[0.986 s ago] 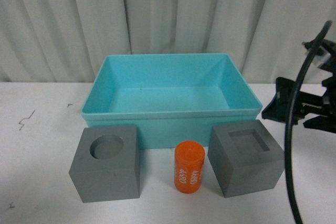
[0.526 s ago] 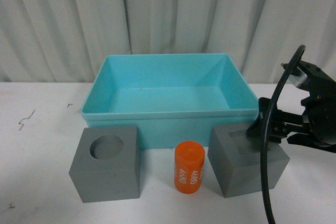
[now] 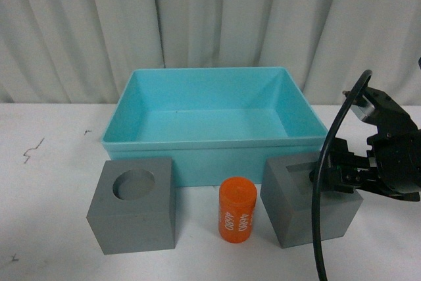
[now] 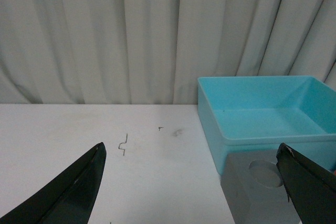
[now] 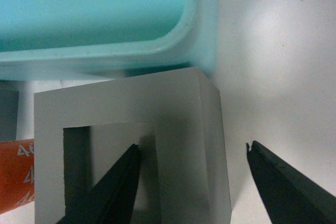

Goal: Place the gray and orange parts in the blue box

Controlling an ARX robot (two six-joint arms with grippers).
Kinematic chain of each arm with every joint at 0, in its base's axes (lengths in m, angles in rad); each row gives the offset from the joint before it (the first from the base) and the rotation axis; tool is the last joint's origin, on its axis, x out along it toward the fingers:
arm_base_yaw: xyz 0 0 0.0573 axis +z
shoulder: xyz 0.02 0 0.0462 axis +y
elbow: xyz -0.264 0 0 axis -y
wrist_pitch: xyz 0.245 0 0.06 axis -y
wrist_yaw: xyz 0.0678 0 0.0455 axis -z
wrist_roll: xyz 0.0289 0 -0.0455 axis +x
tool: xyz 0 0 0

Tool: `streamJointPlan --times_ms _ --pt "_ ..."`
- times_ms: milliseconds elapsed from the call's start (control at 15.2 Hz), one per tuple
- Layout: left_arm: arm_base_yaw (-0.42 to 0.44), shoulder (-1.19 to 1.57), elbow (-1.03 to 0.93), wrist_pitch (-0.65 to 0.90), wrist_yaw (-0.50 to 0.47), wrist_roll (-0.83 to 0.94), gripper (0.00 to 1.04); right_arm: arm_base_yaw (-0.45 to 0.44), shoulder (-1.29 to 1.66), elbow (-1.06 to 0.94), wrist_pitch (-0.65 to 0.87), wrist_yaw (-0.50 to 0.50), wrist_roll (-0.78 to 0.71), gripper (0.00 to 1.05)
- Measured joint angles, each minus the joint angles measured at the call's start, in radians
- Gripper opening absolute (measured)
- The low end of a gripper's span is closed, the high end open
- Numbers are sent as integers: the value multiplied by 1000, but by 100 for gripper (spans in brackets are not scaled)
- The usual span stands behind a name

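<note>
1. My left pincer [image 4: 191, 148]: seen in the left wrist view only. Its 2 dark fingers are spread wide, hold nothing, and hang above the white surface [image 3: 46, 189].

2. Matte gray cube with a round recess [image 3: 131, 203]: stands on the surface just before the left front corner of the tray, recess facing up. I cannot tell whether it touches the tray.

3. Small orange cylinder with white digits [image 3: 237, 210]: upright on the surface between the 2 cubes and apart from both.

4. Large rectangular light blue plastic tray [image 3: 214, 156]: sits behind the 3 parts, near a pale pleated curtain [image 3: 217, 18]. All 3 parts are outside it.

5. Matte gray cube with a square recess [image 3: 296, 212]: on the surface at the tray's right front corner, turned slightly askew.

6. My right pincer [image 5: 192, 146]: wide, gripping nothing. 1 finger reaches into the square recess and the other lies outside the cube, with the cube's wall between them. A black cable [image 3: 322, 215] loops in front of this arm.
</note>
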Motion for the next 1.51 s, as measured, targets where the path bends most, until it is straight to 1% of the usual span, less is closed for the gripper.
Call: streamJointPlan --times_ms 66,197,263,394,657,854,986,1052,1249,1315,1380,1446,1512 --pt "0 0 0 0 0 0 98 4 -7 -6 2 0 0 51" --pt "0 0 0 0 0 0 98 4 -29 -22 2 6 -1 29" --pt "0 0 0 0 0 0 98 4 -51 -32 -5 32 -11 22" --pt "0 0 0 0 0 0 98 3 -88 -68 -15 40 -17 19" --pt "0 0 0 0 0 0 98 3 -248 -156 -89 40 -50 19" --pt "0 0 0 0 0 0 98 6 -409 -149 -144 26 -64 18" --pt "0 0 0 0 0 0 98 25 -446 -70 -155 27 -33 18" --pt "0 0 0 0 0 0 98 39 -431 -2 -150 46 2 18" --pt "0 0 0 0 0 0 98 71 -308 195 -166 86 78 18" --pt "0 0 0 0 0 0 98 89 -182 317 -195 93 111 18" --pt "0 0 0 0 0 0 98 96 1 494 -243 106 117 18" --pt "0 0 0 0 0 0 98 111 102 586 -261 118 118 18" --pt "0 0 0 0 0 0 98 116 139 620 -270 123 127 18"
